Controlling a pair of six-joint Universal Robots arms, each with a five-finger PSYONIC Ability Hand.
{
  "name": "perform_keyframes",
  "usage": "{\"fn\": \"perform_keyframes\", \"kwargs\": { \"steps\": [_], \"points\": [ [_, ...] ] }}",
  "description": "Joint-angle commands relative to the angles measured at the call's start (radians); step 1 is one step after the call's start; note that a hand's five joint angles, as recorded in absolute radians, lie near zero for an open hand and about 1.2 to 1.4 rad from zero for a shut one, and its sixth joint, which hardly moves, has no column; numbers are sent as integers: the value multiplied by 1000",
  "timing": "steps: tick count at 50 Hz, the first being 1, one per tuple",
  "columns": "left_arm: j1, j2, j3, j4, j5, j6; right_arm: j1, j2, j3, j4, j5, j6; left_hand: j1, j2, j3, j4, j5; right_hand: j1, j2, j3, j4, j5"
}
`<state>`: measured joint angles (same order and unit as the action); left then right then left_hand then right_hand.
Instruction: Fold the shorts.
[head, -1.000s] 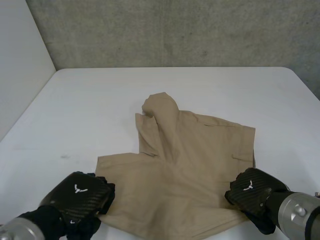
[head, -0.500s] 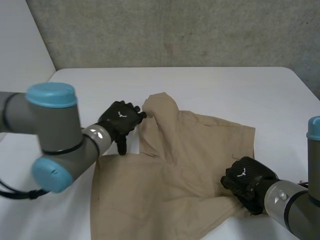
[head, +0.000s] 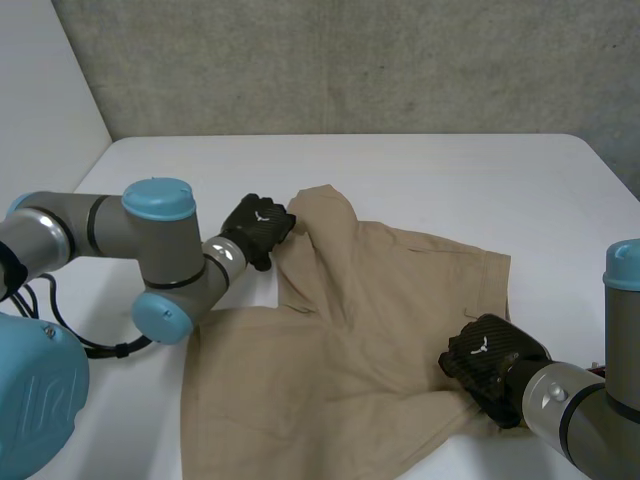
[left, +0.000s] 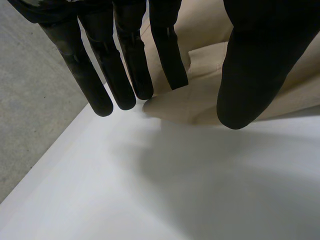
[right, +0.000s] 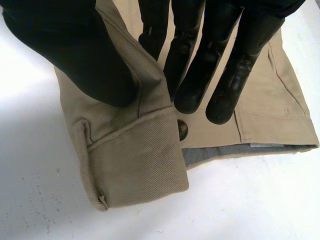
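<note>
Khaki shorts (head: 370, 330) lie rumpled on the white tabletop (head: 450, 180). The right hand (head: 487, 360) pinches their waistband corner. The left hand (head: 258, 226), fingers straight, is at the bunched leg end.

Shorts: one pair (head: 380, 320), tan.
Counter: one (head: 450, 170), white, carrying the shorts.
Arms: two; left arm (head: 100, 230), right arm (head: 590, 415), grey with light-blue caps.
Hands: two, black; left hand (head: 258, 228), right hand (head: 490, 358).
Button: one (right: 182, 131), dark, at the waistband, seen from the right wrist.
</note>
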<state>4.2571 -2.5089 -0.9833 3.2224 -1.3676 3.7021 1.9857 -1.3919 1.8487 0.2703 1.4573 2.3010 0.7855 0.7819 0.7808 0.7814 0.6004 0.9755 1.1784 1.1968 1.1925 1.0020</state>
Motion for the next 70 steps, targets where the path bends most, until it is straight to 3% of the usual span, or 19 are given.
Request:
{"fn": "perform_keyframes", "kwargs": {
  "steps": [1, 5, 15, 18, 23, 32, 38, 45, 49, 55, 60, 70],
  "points": [
    [10, -13, 8, 1, 31, -1, 2, -4, 1, 0, 0, 0, -113, -110, -109, -109, -103, 421, 218, 199, 204, 220],
    [6, -8, 2, 1, 44, -2, 1, -9, 1, -2, 0, 0, -211, -207, -206, -207, -200, 421, 218, 199, 204, 220],
    [1, -27, 9, 22, 56, -1, -5, -10, 3, -14, 0, 1, -155, -152, -151, -151, -145, 421, 218, 199, 204, 220],
    [3, -39, 20, 33, 56, -2, -4, -10, 6, -19, 0, 1, -9, -5, -4, -5, 2, 421, 218, 199, 204, 220],
    [12, -61, 60, 36, 32, -1, -5, -9, 7, -23, 0, 1, 609, 613, 614, 613, 620, 421, 218, 199, 204, 220],
    [23, 28, -63, 4, -168, 38, -11, -9, 6, -25, 0, 15, 611, 614, 615, 615, 621, 421, 218, 199, 204, 220],
    [30, 175, -257, 2, -189, 133, 2, -9, -6, -23, 0, 72, 611, 614, 615, 615, 621, 421, 218, 199, 204, 220],
    [32, 211, -334, 1, -189, 147, 22, -9, -8, -25, 0, 83, 611, 614, 615, 615, 621, 421, 218, 199, 204, 220],
    [36, 199, -327, 4, -192, 153, 39, -10, -9, -23, 0, 104, -27, -23, -22, -23, -16, 421, 218, 199, 204, 220],
    [59, 232, -317, 10, -202, 141, 45, -13, -16, -23, 0, 127, -111, -107, -106, -107, -100, 421, 218, 199, 204, 220],
    [66, 372, -345, 7, -220, 108, 47, -13, -34, -28, -5, 141, -117, -113, -112, -113, -106, 421, 218, 199, 204, 220],
    [50, 669, -642, -21, -208, -168, 55, -2, -149, -62, -12, 359, -129, -125, -124, -125, -118, 421, 218, 199, 204, 220]
  ]
}}
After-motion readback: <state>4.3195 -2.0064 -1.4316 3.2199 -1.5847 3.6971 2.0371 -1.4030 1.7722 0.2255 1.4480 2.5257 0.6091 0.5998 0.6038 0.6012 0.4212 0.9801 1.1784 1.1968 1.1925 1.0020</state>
